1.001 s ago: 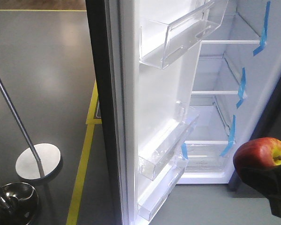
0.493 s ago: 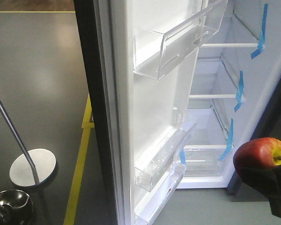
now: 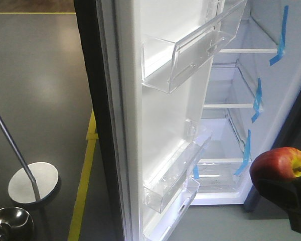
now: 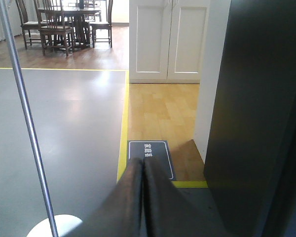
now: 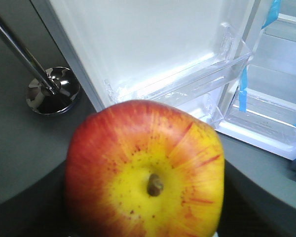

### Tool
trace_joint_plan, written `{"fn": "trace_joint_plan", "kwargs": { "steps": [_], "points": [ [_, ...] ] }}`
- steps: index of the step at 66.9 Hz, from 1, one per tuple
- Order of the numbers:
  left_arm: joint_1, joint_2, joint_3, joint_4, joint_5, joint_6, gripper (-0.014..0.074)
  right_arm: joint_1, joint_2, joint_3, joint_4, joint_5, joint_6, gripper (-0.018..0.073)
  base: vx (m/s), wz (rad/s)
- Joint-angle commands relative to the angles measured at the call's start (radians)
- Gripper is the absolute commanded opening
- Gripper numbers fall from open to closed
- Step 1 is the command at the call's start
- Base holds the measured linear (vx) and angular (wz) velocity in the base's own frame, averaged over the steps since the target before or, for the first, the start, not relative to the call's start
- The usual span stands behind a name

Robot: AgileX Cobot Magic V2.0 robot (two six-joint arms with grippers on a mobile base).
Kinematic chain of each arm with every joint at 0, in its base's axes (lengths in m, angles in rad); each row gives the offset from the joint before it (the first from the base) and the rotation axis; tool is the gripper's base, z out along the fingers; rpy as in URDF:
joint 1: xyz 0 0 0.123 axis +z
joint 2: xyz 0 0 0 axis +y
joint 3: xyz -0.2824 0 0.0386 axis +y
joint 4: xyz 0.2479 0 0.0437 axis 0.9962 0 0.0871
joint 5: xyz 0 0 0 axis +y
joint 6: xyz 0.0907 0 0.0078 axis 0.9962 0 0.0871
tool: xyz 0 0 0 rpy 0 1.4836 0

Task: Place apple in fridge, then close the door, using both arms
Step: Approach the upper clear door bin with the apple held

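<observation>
Apple (image 3: 278, 166) in grip of right pincer (image 3: 292, 195)

- You see a staged home corner in a test hall: a dining table (image 4: 69, 10), chairs (image 4: 52, 29) and a white cupboard (image 4: 168, 39) on wood flooring (image 4: 163, 108).
- Yellow floor tape (image 4: 122, 143) edges your grey floor (image 4: 64, 123); blue tape strips (image 3: 257, 98) stick inside the fridge (image 3: 291, 85).

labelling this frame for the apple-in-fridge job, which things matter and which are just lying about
Job:
apple
fridge
door
right gripper, holding the apple
left gripper, shut, empty

Lying about:
metal stand
chrome base
yellow floor tape
dining chairs
white cabinet
</observation>
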Motion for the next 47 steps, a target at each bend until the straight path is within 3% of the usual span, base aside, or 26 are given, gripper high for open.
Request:
{"fn": "trace_joint_plan", "kwargs": {
  "steps": [1, 47],
  "points": [
    [-0.002, 0.0, 0.018, -0.008, -0.073, -0.007, -0.0006, 0.001, -0.004, -0.025, 0.012, -0.063, -0.004, 0.0175, 0.04, 0.0],
    [-0.002, 0.0, 0.018, -0.008, -0.073, -0.007, -0.0006, 0.001, -0.004, -0.025, 0.012, -0.063, -0.004, 0.0175, 0.05, -0.01]
  ]
}}
